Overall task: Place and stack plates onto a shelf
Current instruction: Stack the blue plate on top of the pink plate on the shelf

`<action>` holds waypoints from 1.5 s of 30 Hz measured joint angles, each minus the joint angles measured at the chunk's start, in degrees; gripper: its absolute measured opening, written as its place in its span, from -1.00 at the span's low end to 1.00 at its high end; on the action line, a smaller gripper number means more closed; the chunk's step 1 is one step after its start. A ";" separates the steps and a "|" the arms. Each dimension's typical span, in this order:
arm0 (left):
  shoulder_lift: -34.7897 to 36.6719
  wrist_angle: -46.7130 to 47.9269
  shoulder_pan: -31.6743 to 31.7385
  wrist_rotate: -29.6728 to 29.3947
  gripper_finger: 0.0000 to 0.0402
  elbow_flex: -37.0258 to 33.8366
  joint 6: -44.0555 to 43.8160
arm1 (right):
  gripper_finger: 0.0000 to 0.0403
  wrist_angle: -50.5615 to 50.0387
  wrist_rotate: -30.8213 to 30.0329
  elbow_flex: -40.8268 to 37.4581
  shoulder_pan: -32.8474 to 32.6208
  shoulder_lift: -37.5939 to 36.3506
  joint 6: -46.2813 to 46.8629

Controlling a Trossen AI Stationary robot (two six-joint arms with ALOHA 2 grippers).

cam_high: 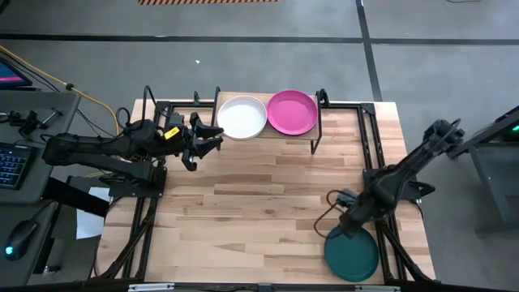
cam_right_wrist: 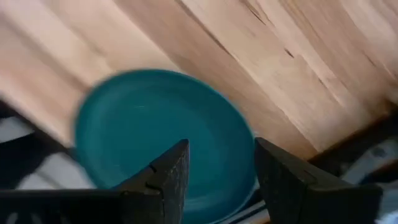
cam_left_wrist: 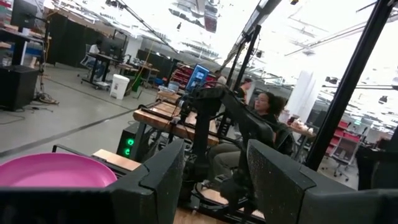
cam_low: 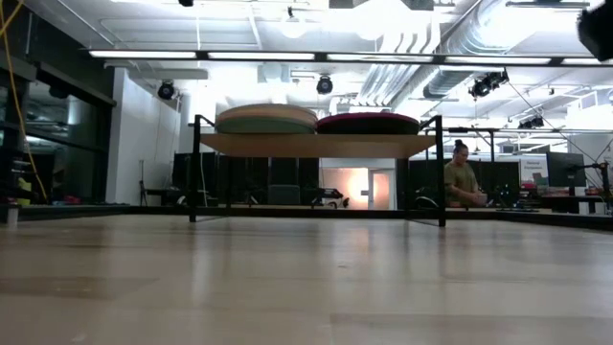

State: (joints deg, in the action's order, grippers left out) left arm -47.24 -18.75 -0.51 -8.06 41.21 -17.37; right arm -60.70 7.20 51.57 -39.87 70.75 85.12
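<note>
The dark teal plate (cam_high: pixel 352 253) lay at the table's near right edge, partly overhanging, with the right gripper (cam_high: pixel 347 225) above its far rim, fingers apart and empty. A good grasp would pinch that rim squarely. Farther off, the left gripper (cam_high: pixel 208 135) hung open beside the shelf (cam_high: pixel 318 130), which carried the white plate (cam_high: pixel 242 117) and magenta plate (cam_high: pixel 292 112). No writing was legible.

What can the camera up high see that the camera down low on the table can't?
Only the high view shows the dark teal plate at the table's near right edge, with the right hand open just above it, and the left hand open beside the shelf. Only the low view shows the room behind, with a seated person. Both show the white plate and pink plate on the shelf.
</note>
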 joint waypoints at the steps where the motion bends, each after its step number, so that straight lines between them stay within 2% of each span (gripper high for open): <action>1: 0.00 0.02 -0.01 0.00 -0.16 0.00 0.00 | -0.20 -0.37 0.41 0.00 -0.66 1.48 0.47; 8: 0.00 0.06 0.00 -0.02 -0.16 0.00 0.00 | -0.20 -0.17 3.49 0.00 -0.98 11.01 -5.54; 14: 0.00 0.03 0.00 -0.04 -0.16 0.00 0.00 | -0.20 -0.15 3.58 -0.08 0.62 16.09 -12.27; 21: 0.00 -0.58 0.00 -0.04 -0.16 -0.02 0.00 | -0.20 9.36 8.04 -7.72 1.77 17.01 -13.55; 29: 0.00 -0.85 0.00 -0.08 -0.16 -0.02 0.00 | -0.22 17.50 12.11 -12.61 2.01 16.41 -16.27; 33: 0.00 -0.85 0.00 -0.08 -0.16 -0.02 0.00 | -0.41 17.41 11.82 -12.50 1.98 16.36 -16.91; 38: 0.00 -0.84 0.00 -0.28 -0.16 -0.02 0.16 | -0.91 18.13 11.35 -12.15 1.96 16.28 -17.14; 41: 0.00 -0.86 0.00 -0.32 -0.16 -0.02 2.70 | -0.93 21.23 10.07 -12.25 2.06 15.27 -17.12; 45: 0.37 -2.13 0.00 -0.66 -0.16 -0.02 5.75 | -0.99 26.37 5.13 -12.33 3.26 10.83 -15.32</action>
State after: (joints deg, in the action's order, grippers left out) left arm -46.87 -20.89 -0.51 -8.72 41.19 -11.61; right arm -34.34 12.33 39.24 -36.61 81.58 69.80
